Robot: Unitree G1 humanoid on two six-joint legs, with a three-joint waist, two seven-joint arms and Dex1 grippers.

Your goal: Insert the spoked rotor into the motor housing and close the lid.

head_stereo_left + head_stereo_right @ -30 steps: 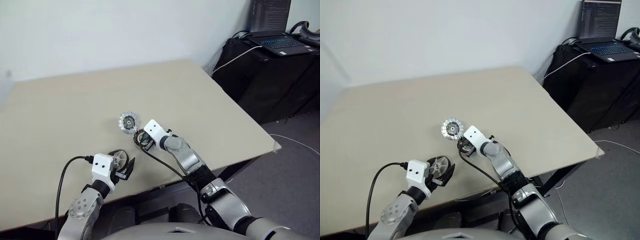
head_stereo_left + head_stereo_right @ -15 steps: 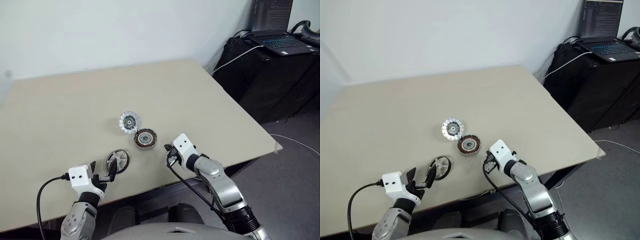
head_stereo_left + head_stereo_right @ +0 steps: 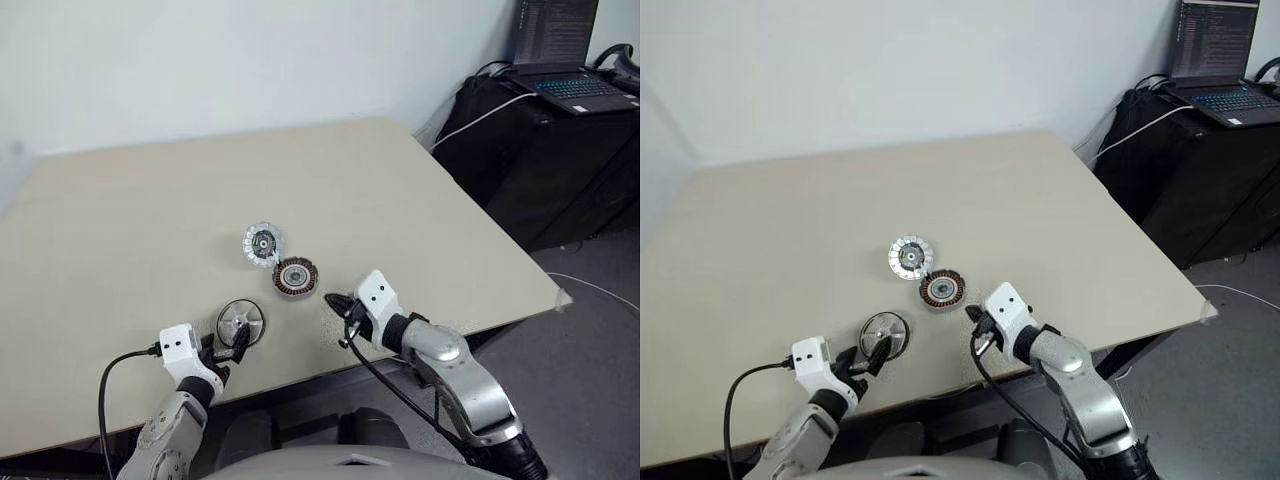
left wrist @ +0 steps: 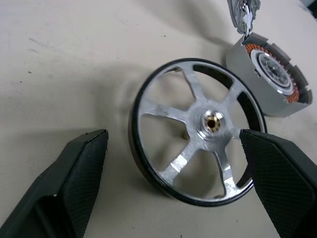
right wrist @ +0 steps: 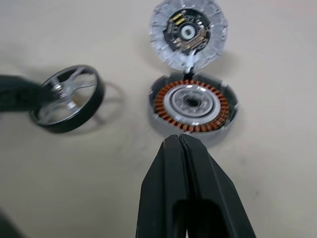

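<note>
L gripper (image 4: 173, 163) wide open, low over table (image 3: 120, 230) near front edge, fingers (image 4: 74, 173) either side of spoked rotor (image 4: 198, 131) w/ clear gap on one side only, not touching. Rotor lying flat on tabletop, black rim, silver spokes, small brass-coloured bore at hub. Not inserted yet.

R gripper (image 5: 182, 144) shut, fingers pressed together, holding nothing. Hovering just short of motor housing (image 5: 193, 106), tips pointing at it, apart from it. In head view, sits to R of housing, near table's front edge.

Housing (image 3: 294, 276) flat on table, copper windings face up around silver centre, uncovered. Between the two grippers, a bit farther back. Rotor near it, to front-left, apart.

Lid (image 3: 263, 244) lying just behind housing, edge to edge w/ it, scalloped shiny face up w/ dark centre. Not on housing.

Beyond table to R: dark cabinet (image 3: 560, 170) w/ open laptop (image 3: 565, 60) on top, white cable (image 3: 475, 120) running down toward table corner.
</note>
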